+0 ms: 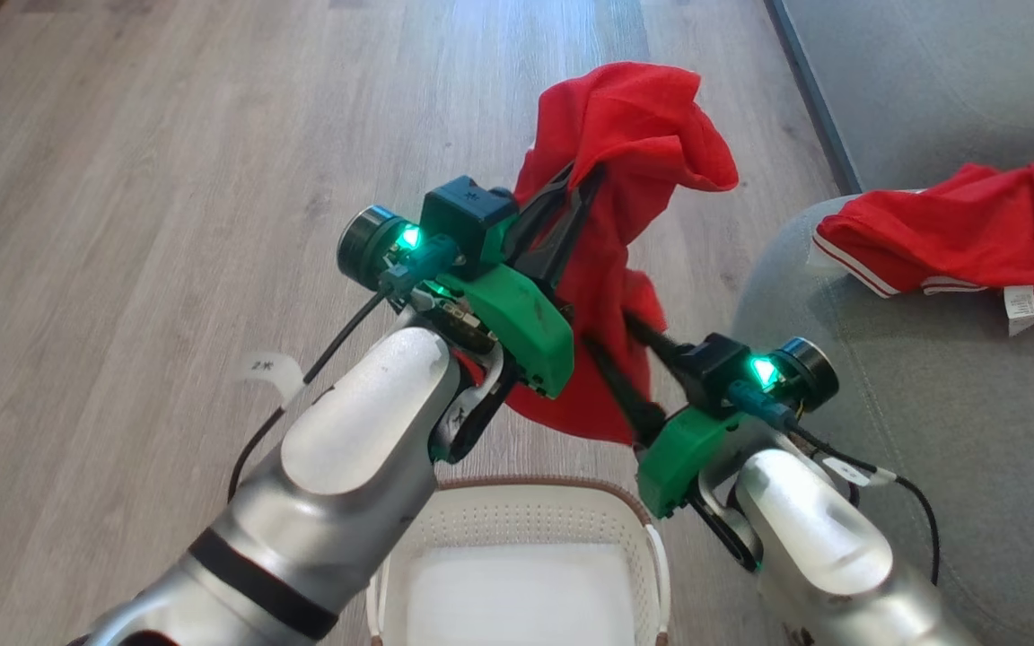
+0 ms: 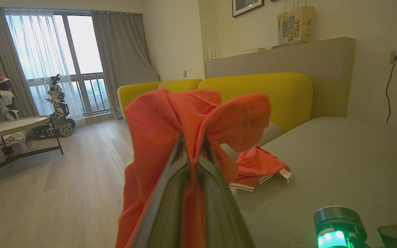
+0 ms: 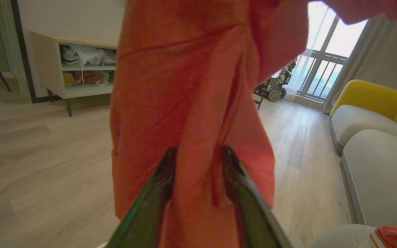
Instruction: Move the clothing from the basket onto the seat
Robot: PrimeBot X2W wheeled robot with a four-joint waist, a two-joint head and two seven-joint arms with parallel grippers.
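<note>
Forearms (image 1: 364,422) are seen above the basket (image 1: 535,484), over which a red garment (image 1: 643,117) is pinched by the left gripper (image 1: 584,184). Its fingers (image 2: 164,206) are shown clamped on a bunched fold. Limp, light cloth is straddled by the spread right gripper (image 3: 198,153), and is likely best taken where bunched.

The left gripper (image 2: 192,144) is pinched tight on a red garment (image 2: 157,120), whose folds bunch up over its fingertips and hang down on the near side. To the right, a second red garment (image 2: 255,167) lies crumpled on the grey seat (image 2: 339,155), white stripes and a tag showing. Yellow back cushions (image 2: 264,89) stand beyond it, and far left a round tabletop (image 2: 12,124) stands over the wooden floor (image 2: 64,186).
</note>
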